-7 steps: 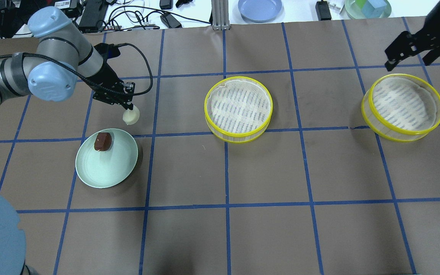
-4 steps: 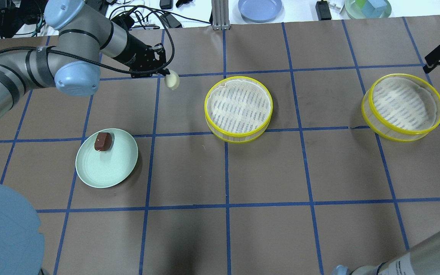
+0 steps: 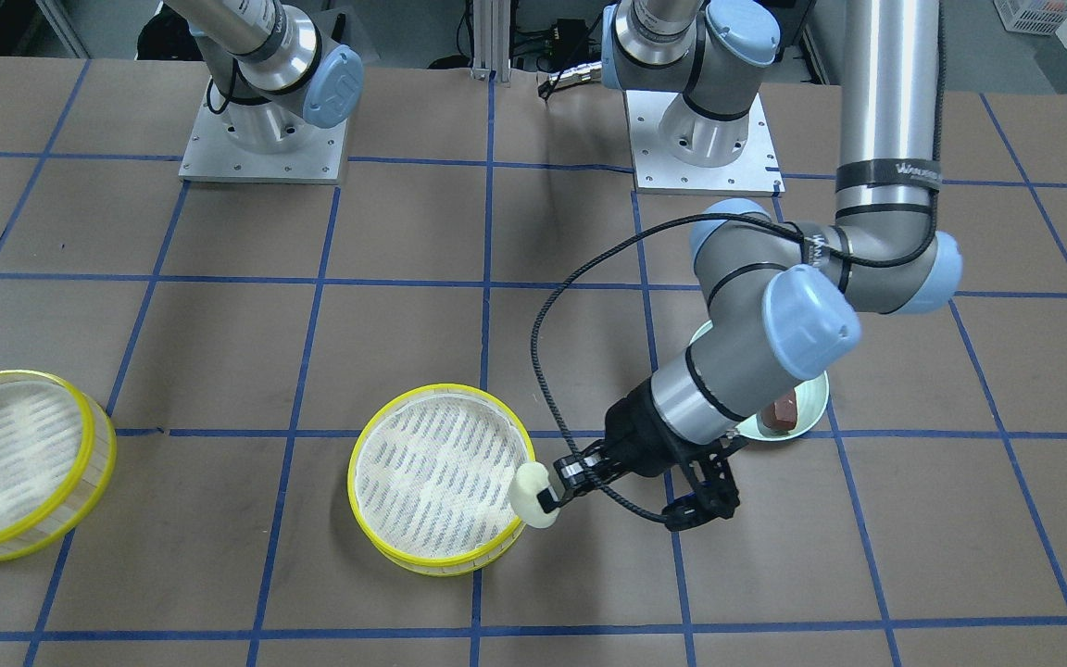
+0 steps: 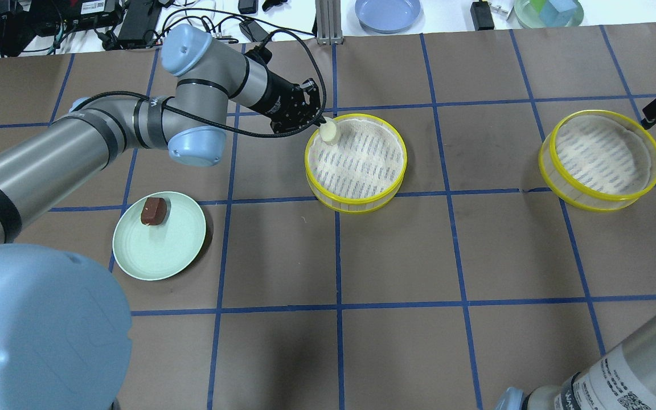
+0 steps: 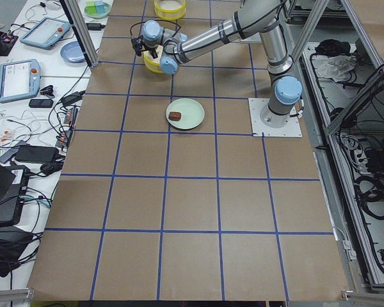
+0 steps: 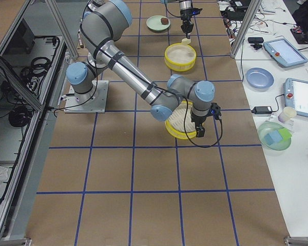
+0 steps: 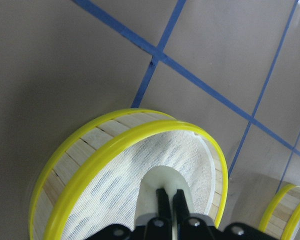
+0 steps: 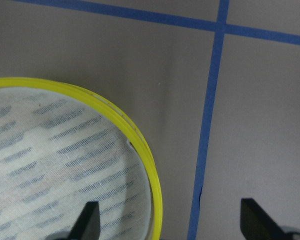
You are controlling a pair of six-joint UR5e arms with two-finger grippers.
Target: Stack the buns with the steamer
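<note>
My left gripper [image 4: 322,122] is shut on the cream-white bun [image 4: 328,131] and holds it over the far left rim of the middle yellow-rimmed steamer [image 4: 355,209]. The wrist view shows the bun [image 7: 160,182] pinched above the steamer's cloth. The reddish-brown bun [image 4: 153,210] lies on the pale green plate [image 4: 160,250], partly hidden behind the arm in the front view [image 3: 779,412]. My right gripper [image 8: 172,222] is open and empty, hovering at the right edge of the second steamer [image 4: 598,202].
Both steamers are empty, each lined with white cloth. A blue plate [image 4: 388,12], a glass bowl of blocks [image 4: 547,11], an aluminium post [image 4: 328,23] and cables [image 4: 134,23] sit beyond the table's far edge.
My left gripper has carried the cream-white bun from beside the green plate rightward to the middle steamer's rim. My right gripper has shifted right, toward the second steamer's right edge.
</note>
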